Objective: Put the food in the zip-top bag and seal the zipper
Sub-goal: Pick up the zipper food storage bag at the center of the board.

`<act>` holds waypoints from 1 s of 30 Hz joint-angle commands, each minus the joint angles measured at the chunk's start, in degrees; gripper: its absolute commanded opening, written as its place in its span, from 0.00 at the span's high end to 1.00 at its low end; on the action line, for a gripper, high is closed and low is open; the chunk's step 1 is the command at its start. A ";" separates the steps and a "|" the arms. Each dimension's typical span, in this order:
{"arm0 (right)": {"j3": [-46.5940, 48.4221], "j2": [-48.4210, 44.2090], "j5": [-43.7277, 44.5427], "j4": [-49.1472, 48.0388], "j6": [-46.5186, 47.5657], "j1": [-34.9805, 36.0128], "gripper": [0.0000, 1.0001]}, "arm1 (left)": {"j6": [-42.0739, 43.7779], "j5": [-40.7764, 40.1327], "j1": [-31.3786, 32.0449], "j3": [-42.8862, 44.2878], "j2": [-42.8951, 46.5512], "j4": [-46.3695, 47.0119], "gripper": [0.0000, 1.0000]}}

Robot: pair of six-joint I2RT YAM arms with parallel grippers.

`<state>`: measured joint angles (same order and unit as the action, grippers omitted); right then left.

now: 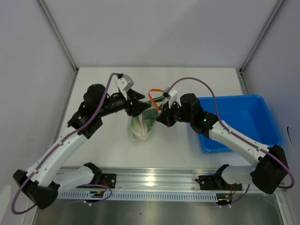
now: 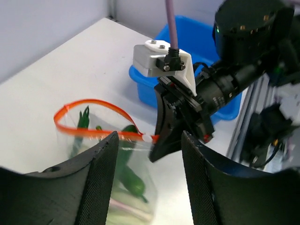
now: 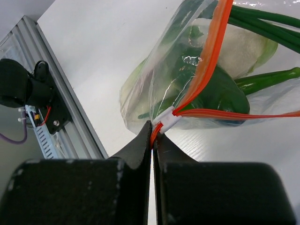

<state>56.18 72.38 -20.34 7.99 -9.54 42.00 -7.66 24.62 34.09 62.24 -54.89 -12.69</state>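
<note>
as the bag hangs now: the zip-top bag [image 1: 142, 125] sits mid-desk between my two arms, its bottom on the desk and its mouth lifted and gaping.
food: the food [image 3: 220, 93] is inside the bag, dark long pieces over pale leafy stalks; all the food i can see is in there.
right pincer: the right pincer [image 3: 152, 136] is pressed together, pinching the end of the zipper [image 3: 213, 51] just by its white end piece.
left pincer: the left pincer [image 2: 147, 159] is part open and holds nothing; the orange strip crosses just beyond its fingers.
key relation: from the pinched end the zipper splits into two lips that open into a loop, running away from the right pincer. the left pincer sits just beside that mouth on the bag's left, nearer the free run of the strip than any other tool i have.
next move, my guess: close the left pincer over both lips near the pinched end and slide along the strip's length; if only one lip is caught, the seal will likely fail.
surface: pale matte desk [image 1: 108, 140], a blue bin [image 1: 243, 101] to the bag's right beside my right arm.
room: plain pale walls, a metal rail [image 1: 154, 180] along the near edge.
</note>
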 commanded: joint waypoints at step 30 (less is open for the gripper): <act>10.35 3.73 -11.21 4.49 4.71 -1.83 1.00 | 52.21 50.07 -14.57 32.33 -46.88 -27.90 0.16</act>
<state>63.35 75.85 -30.13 13.43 -6.15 40.25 38.41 67.51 19.14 91.90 -101.49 -33.91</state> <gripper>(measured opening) 0.006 0.850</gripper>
